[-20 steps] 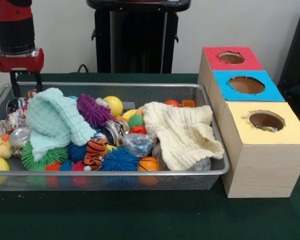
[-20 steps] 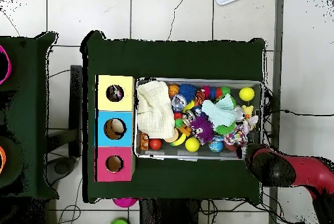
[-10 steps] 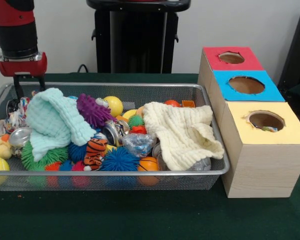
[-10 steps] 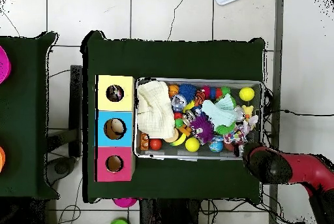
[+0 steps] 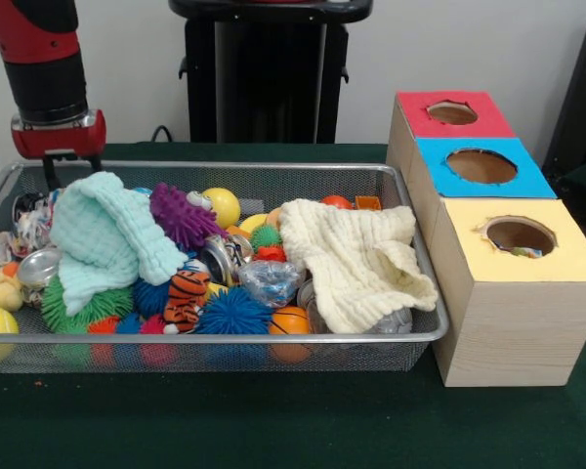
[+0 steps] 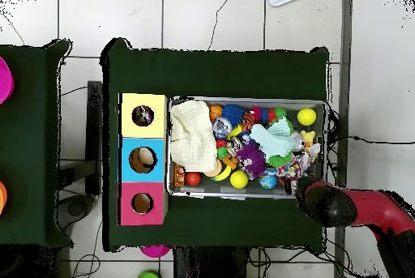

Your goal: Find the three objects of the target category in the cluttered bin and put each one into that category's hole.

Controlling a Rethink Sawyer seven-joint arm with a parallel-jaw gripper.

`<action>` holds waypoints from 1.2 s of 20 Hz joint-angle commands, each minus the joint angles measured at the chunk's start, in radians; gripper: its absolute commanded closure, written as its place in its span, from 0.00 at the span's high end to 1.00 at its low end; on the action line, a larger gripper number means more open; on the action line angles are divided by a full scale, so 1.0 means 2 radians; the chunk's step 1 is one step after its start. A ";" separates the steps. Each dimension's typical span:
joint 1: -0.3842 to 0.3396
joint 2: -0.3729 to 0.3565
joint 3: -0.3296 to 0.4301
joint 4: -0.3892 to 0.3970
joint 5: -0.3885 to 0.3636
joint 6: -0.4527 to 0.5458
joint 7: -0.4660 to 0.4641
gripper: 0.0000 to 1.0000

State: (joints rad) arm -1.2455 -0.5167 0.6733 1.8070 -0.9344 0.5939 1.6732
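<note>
Gripper [image 5: 66, 168] hangs over bin [image 5: 225, 337] far-left corner, fingers mostly hidden, but open. Target category unclear, so no sure pick. Just below/right of it: mint cloth [image 5: 103, 239] covering toys, then purple spiky ball [image 5: 181, 215], yellow ball [image 5: 223, 205], cream cloth [image 5: 356, 262]. Boxes w/ holes [image 5: 481, 166] well right, across whole bin

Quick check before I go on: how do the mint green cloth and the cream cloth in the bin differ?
The mint green knitted cloth lies toward the bin's end away from the boxes; the cream knitted cloth lies at the end beside them. The mint one is heaped up over spiky balls; the cream one spreads flatter, one corner lying just inside the wire mesh bin's rim. The cream cloth looks larger. Both are soft, textured cloths that hide toys beneath.
</note>
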 commanded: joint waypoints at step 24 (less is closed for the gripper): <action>0.054 -0.135 0.018 0.040 0.050 0.073 -0.095 0.00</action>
State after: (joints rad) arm -1.1746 -0.6324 0.6738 1.8299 -0.9104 0.5792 1.6730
